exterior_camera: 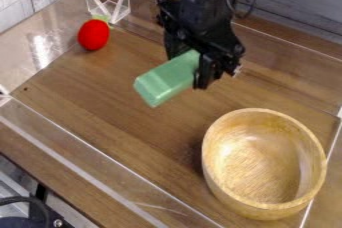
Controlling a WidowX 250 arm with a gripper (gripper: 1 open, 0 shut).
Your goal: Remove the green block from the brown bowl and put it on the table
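One relation is what the next move hangs on here: the green block (166, 79) is clamped by one end between the fingers of the gripper (207, 65), and its long axis sticks out from the jaws toward about 8 o'clock, tilted so the free end hangs lower than the held end. The jaws are parted only by the width of the block and nothing else is held. The block is carried in the air, clear of the brown bowl (265, 162), which is left empty down at roughly 5 o'clock from the gripper and well apart from it. Bare table (100, 122) is seen right under the free end, so a straight lowering looks like what's called for, with the low end probably touching first. The red ball (94, 35) is parked off at 10 o'clock, out of the way.
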